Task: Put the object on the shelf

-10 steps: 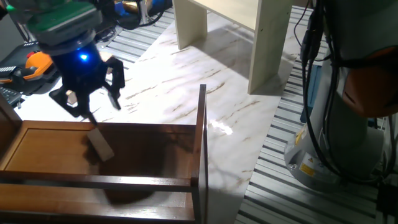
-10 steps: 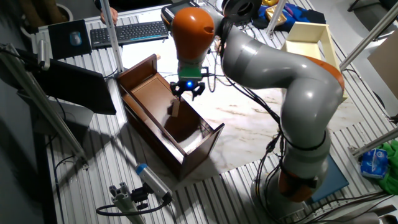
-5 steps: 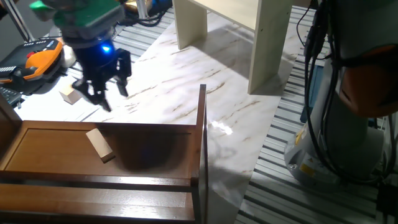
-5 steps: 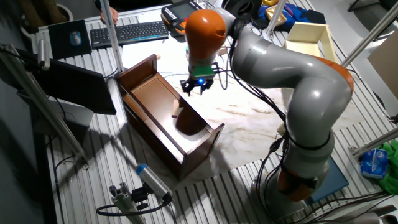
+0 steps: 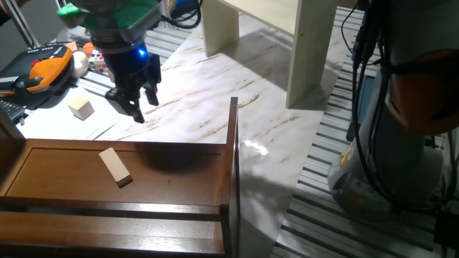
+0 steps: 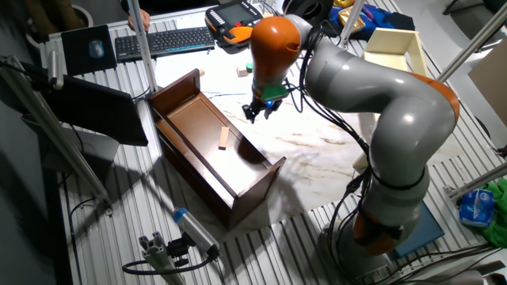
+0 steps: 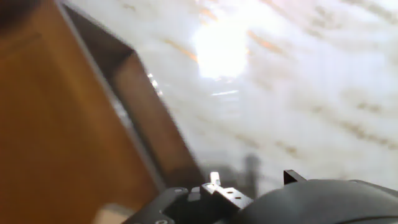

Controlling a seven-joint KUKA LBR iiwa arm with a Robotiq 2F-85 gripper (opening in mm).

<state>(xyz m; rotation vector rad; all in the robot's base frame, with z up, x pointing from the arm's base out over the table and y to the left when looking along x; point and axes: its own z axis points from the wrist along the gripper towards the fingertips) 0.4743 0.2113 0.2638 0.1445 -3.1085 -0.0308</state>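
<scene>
The object, a small flat tan wooden block (image 5: 115, 168), lies flat on a board of the dark reddish-brown shelf (image 5: 172, 180), apart from the gripper. It also shows inside the shelf (image 6: 196, 119) in the other fixed view (image 6: 225, 138). My gripper (image 5: 145, 107) is open and empty. It hangs over the marble table beyond the shelf's back edge, up and to the right of the block, and also shows in the other fixed view (image 6: 257, 112). The hand view is blurred and shows the shelf's edge (image 7: 56, 124) beside the marble; the block's end shows at the bottom edge there.
A light wooden cube (image 5: 81, 108) sits on the marble left of the gripper. The shelf's upright side panel (image 5: 233, 165) rises at its right end. Pale cream table legs (image 5: 312, 50) stand at the back. An orange pendant (image 5: 39, 68) and a keyboard (image 6: 162, 41) lie off the marble.
The gripper came down a little and moved right and away over the marble. The block stays lying flat on the board.
</scene>
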